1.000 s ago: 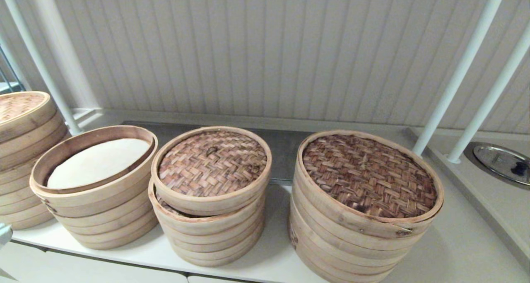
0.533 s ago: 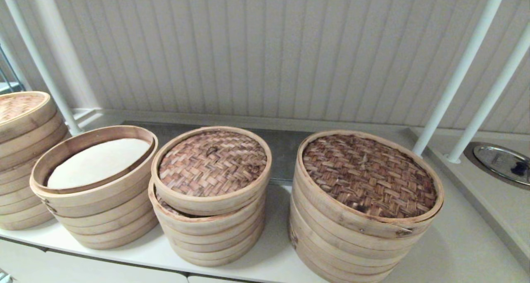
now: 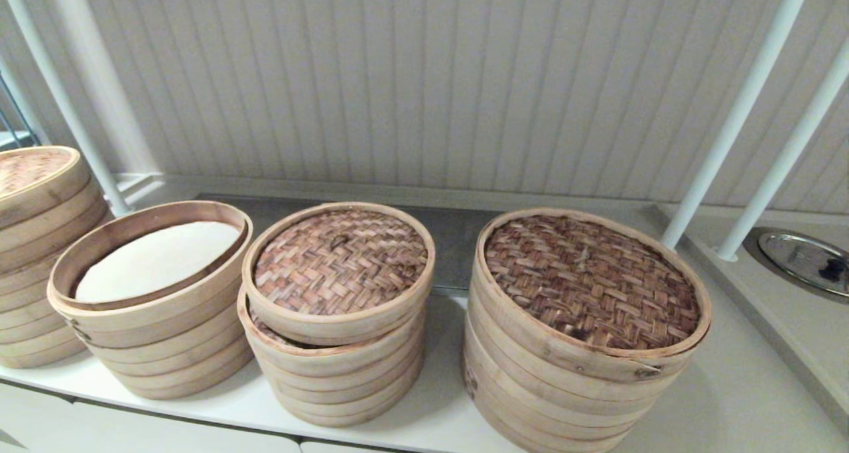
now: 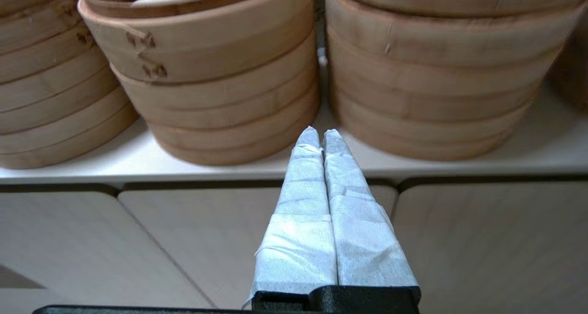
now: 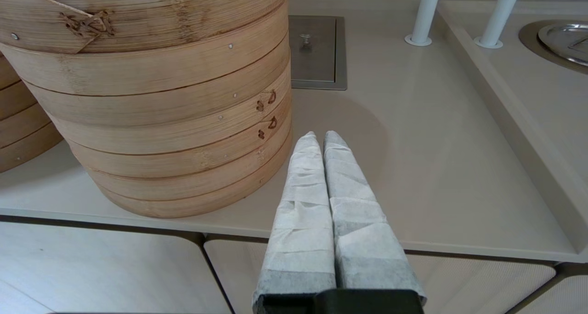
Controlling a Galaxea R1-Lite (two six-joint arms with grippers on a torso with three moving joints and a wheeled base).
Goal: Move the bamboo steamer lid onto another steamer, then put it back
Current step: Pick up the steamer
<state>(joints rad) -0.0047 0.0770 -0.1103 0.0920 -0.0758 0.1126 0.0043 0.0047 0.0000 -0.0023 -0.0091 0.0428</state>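
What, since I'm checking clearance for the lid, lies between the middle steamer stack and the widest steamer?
Only bare counter, seen in the head view, between the small steamer carrying the lid and the widest steamer.

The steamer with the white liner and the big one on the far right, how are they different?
The steamer with the white liner is open on top, showing a pale sheet inside; the big steamer is closed by a dark woven lid. The big steamer is also wider and stands taller. Both are stacks of pale bamboo rings on the same counter.
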